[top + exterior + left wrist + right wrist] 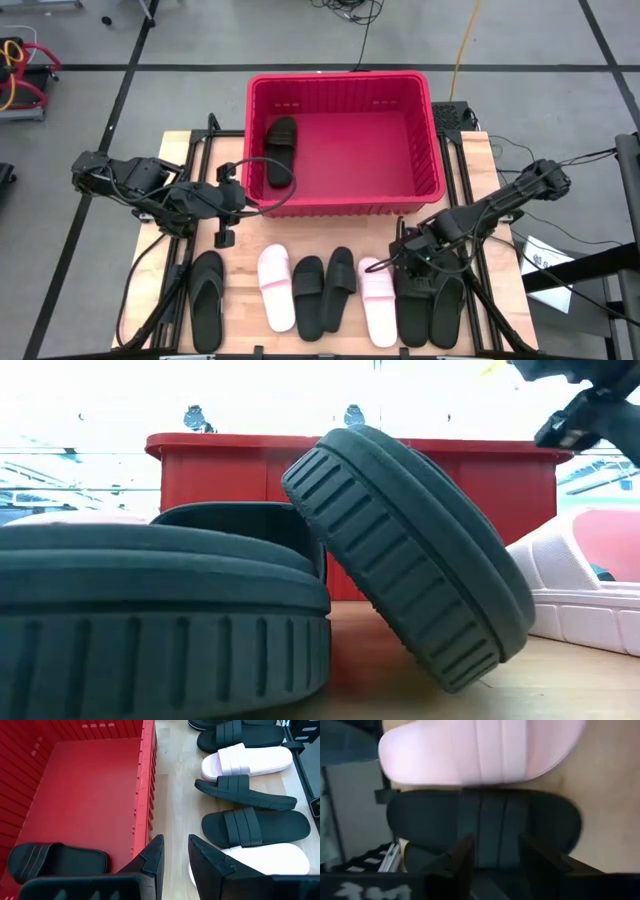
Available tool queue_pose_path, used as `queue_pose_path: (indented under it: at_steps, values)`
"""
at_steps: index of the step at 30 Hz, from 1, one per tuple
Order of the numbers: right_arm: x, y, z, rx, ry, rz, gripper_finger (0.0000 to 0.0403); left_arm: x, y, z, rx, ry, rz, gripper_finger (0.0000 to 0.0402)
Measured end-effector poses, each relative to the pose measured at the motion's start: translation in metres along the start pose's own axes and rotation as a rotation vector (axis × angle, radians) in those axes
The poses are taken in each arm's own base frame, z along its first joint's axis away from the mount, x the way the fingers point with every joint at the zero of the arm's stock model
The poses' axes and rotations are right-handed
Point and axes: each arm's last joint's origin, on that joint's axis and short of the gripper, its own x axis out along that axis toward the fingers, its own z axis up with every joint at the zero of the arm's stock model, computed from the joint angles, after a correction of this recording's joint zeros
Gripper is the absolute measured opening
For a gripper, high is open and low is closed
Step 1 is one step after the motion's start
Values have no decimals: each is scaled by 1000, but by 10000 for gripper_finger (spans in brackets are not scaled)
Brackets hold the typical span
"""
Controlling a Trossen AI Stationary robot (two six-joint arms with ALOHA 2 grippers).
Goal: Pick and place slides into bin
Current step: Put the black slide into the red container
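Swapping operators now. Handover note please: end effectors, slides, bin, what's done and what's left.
Left end effector: open, empty, hovering at the bin's front left corner.
Right end effector: open, low over a black band slide second from the right in the row, fingers either side of its strap, not yet gripped.
Bin: one black slide inside, on the left.
On the table: a black flip-flop, two pink slides, two black slides in the middle, a black slide and another black flip-flop on the far right.
Done: one slide. Left: seven.
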Motion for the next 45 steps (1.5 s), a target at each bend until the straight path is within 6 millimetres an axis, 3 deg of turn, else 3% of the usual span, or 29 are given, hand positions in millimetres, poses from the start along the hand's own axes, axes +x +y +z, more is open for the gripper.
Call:
queue_pose_path:
  at_steps: [13, 25, 35, 45]
  values:
    - [26, -22, -13, -20, 104, 51, 135, 0, 0, 0, 7, 3, -9, 86]
    - [42, -48, -14, -11, 90, 137, 135, 0, -1, 0, 7, 5, -18, 86]
    - [49, -60, -16, -15, 74, 144, 137, 0, -1, 0, 7, 6, -21, 86]
    - [59, -62, -17, -7, 48, 262, 135, 0, -1, 0, 7, 7, -21, 86]
